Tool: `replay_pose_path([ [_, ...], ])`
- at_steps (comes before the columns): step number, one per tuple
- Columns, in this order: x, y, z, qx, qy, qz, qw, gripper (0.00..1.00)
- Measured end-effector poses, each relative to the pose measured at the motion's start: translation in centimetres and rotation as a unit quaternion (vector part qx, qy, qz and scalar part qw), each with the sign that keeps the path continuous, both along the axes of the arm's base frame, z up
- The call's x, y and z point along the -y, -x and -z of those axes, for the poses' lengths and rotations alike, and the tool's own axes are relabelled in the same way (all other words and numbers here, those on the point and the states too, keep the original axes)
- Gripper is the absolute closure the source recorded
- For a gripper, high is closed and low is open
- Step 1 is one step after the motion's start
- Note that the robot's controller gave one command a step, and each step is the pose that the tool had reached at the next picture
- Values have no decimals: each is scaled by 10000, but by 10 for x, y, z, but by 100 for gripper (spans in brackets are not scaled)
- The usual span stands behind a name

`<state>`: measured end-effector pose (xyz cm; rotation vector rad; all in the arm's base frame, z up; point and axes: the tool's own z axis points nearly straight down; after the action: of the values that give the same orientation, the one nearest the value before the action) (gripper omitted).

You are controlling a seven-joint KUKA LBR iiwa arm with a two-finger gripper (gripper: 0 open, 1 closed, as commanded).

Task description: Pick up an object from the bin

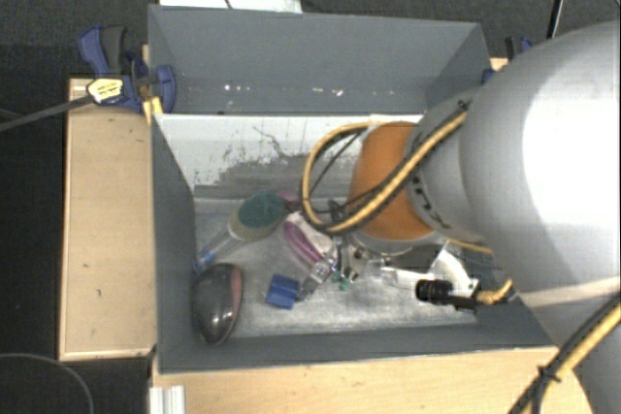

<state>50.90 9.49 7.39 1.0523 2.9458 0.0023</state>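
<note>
**Hand low in the bin, grasp step in hand**

The hand (333, 272) sits low on the floor of the bin (175, 247), under the orange wrist cover (388, 179). Whether it is apart or together cannot be told. Just beside it lies a pink-and-purple clear piece (307, 244), with a small blue block (281, 291) near and a dark oval mouse-like thing (215, 302) further left. Probably the next move calls for closing on the nearest piece, then lifting it.

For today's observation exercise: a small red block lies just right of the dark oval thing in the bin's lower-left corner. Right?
Not quite: the camera view shows the small block is blue, not red. It does lie just right of the dark oval thing in the bin's lower-left corner.
</note>
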Motion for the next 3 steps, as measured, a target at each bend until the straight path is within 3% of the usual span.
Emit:
replay_pose_path([
  [1, 1, -2, -2, 32, 8, -20, 10000, 100],
  [2, 11, -58, -41, -187, -3, 453, 9988, 100],
  [3, 2, -65, -93, -45, -23, 434, 9990, 100],
])
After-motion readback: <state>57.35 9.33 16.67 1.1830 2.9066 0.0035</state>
